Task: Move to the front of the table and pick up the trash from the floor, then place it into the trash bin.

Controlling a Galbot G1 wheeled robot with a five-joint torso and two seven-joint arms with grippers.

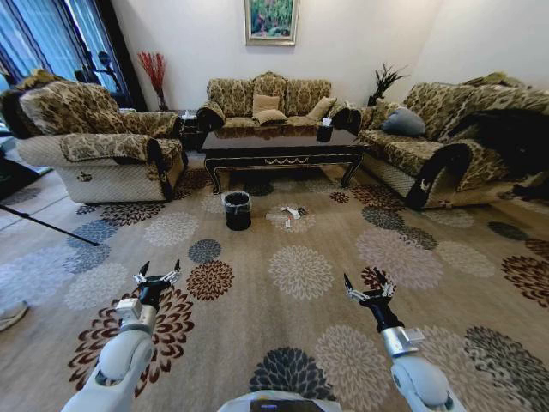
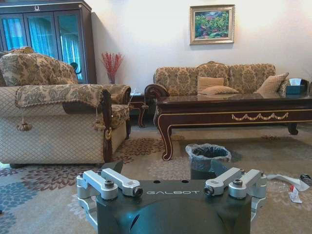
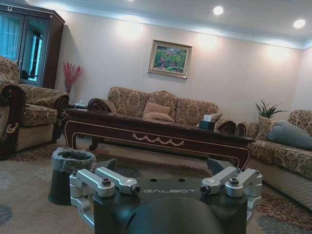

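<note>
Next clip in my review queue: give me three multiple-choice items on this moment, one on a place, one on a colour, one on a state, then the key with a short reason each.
1. Where does the trash bin stand?
A. On the carpet in front of the table
B. On top of the table
C. On the right-hand sofa

2. What colour is the bin's body?
A. White
B. Black
C. Red

3. How are the left end effector and right end effector?
A. Both shut on paper
B. Left open, right shut on a bottle
C. Both open and empty

Key: 1 A, the head view shows it on the floor beside the table's front left leg, with the trash lying to its right. 2 B, dark body with a greyish bag over the rim. 3 C, both have fingers spread above the carpet and hold nothing.
</note>
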